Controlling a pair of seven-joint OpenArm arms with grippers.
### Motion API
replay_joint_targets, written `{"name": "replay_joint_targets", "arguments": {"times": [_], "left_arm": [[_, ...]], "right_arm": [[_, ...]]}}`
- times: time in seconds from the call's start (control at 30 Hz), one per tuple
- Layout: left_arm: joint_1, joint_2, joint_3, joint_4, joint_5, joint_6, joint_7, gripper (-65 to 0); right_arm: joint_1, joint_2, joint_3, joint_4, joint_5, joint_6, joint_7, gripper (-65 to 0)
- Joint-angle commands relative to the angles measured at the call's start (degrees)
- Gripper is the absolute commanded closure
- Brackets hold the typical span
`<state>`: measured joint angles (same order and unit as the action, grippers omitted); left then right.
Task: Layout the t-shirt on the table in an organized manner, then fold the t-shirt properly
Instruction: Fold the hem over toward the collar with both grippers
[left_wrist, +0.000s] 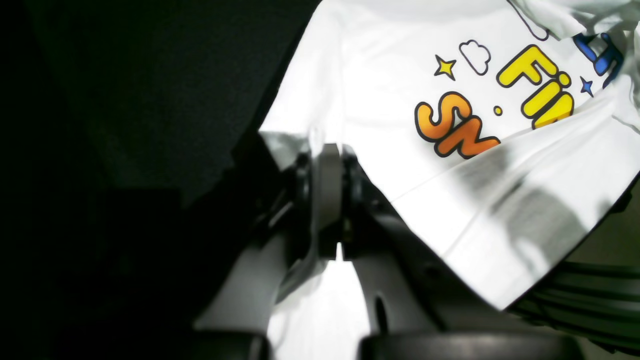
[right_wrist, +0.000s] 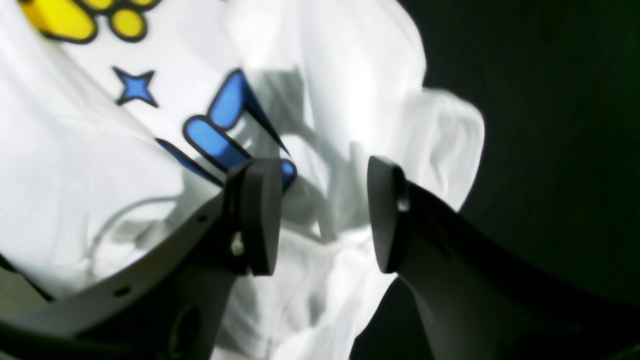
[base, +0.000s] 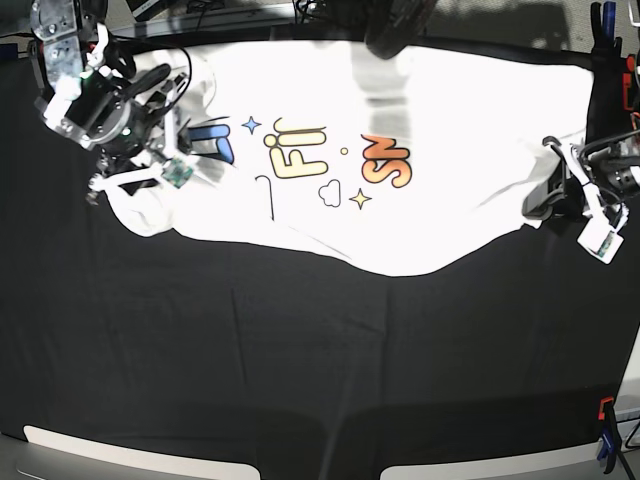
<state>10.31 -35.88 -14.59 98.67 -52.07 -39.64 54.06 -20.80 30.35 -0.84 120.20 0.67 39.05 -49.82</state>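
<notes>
Here, seen from the base view, a white t-shirt (base: 440, 130) lies spread, print upward, across the far half of a counter (base: 300, 380) draped in black cloth. At about ten o'clock, the right pincer (base: 150, 150) sits over the bunched collar end, its jaws standing wide apart with crumpled cloth lying between them but not gripped. The orange, yellow and blue lettering runs through the middle. At three o'clock, the left pincer (base: 562, 180) is clamped tight on the shirt's hem edge. A blue clamp (base: 604, 447) sits at five o'clock.
</notes>
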Motion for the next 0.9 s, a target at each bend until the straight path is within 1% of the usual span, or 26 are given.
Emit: {"name": "replay_joint_targets", "arguments": {"times": [0.0,0.13,0.17,0.27,0.3,0.4,0.5,0.63,0.7,0.87], "left_arm": [[-0.66,-0.98,-0.48,0.92,-0.96,-0.36,-1.18,0.0],[-0.66,-0.98,-0.48,0.92,-0.94,-0.36,-1.18,0.0],[-0.66,-0.98,-0.48,0.92,-0.94,-0.36,-1.18,0.0],[-0.66,-0.98,-0.48,0.92,-0.94,-0.36,-1.18,0.0],[-0.66,-0.98,-0.48,0.92,-0.96,-0.36,-1.18,0.0],[-0.63,-0.98,-0.48,0.92,-0.96,-0.36,-1.18,0.0],[-0.66,-0.98,-0.48,0.92,-0.94,-0.36,-1.18,0.0],[-0.63,-0.98,-0.48,0.92,-0.94,-0.36,-1.18,0.0],[-0.63,-0.98,-0.48,0.92,-0.94,-0.36,-1.18,0.0],[-0.63,-0.98,-0.48,0.92,-0.94,-0.36,-1.16,0.0]], "right_arm": [[0.31,1.36,-0.46,1.18,-1.81,-0.74,0.61,-27.6],[0.28,3.89,-2.29,1.18,-6.80,-1.33,0.76,-27.6],[0.28,4.39,-2.23,1.18,-7.98,-2.19,0.74,-27.6],[0.28,5.88,-2.21,1.18,-11.67,-6.10,0.81,-27.6],[0.31,6.19,-2.19,1.18,-12.11,-6.60,0.85,-27.6],[0.28,6.34,-2.19,1.18,-11.87,-6.49,1.01,-27.6],[0.28,6.34,-2.19,1.16,-9.38,-6.38,0.96,-27.6],[0.28,6.32,-2.19,1.09,-8.81,-4.72,1.44,-27.6],[0.31,6.32,-2.19,0.66,-6.91,-4.70,1.60,-27.6],[0.31,6.32,-2.19,-3.19,-6.45,-4.85,4.42,-27.5]]}}
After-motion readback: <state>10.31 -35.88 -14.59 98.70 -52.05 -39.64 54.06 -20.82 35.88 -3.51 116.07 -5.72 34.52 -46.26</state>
